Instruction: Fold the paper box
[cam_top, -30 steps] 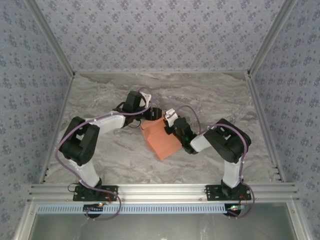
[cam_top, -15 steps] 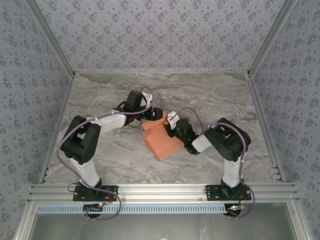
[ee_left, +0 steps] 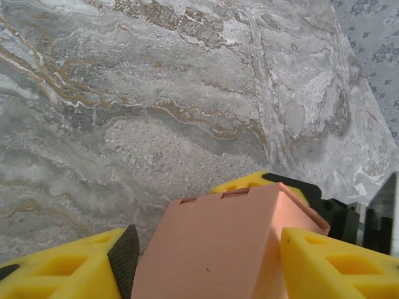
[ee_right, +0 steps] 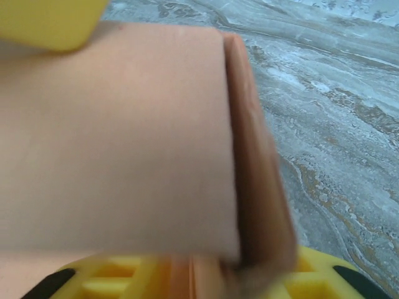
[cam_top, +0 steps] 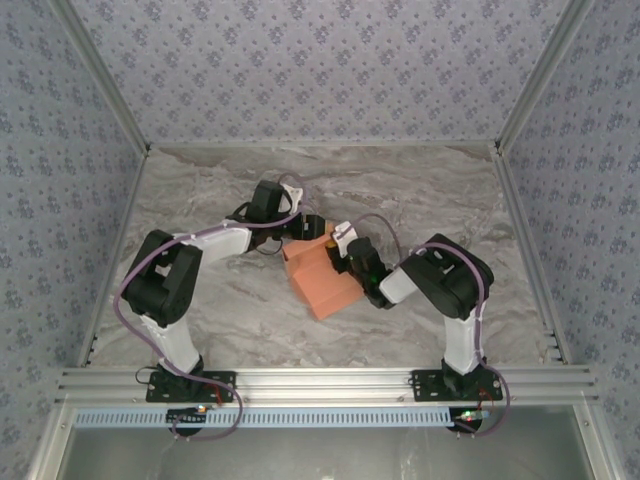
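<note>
paper box (ee_left: 212, 249): matt smooth cardboard; table (ee_left: 156, 93): marble-look, smooth; left end effector fingers (ee_left: 330, 261): yellow plastic.

Cropped by the left wrist view's bottom edge: box (ee_left: 218, 249) and both fingers of left gripper (ee_left: 209, 249). Blurred at close range in the right wrist view, cut off left and below: same box, between fingers of right gripper (ee_right: 106, 149), both clipped at the bottom. From above, either grip too small to tell.

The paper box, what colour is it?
Plain salmon-orange, with no pattern. The paper box shows best in the left wrist view.
</note>
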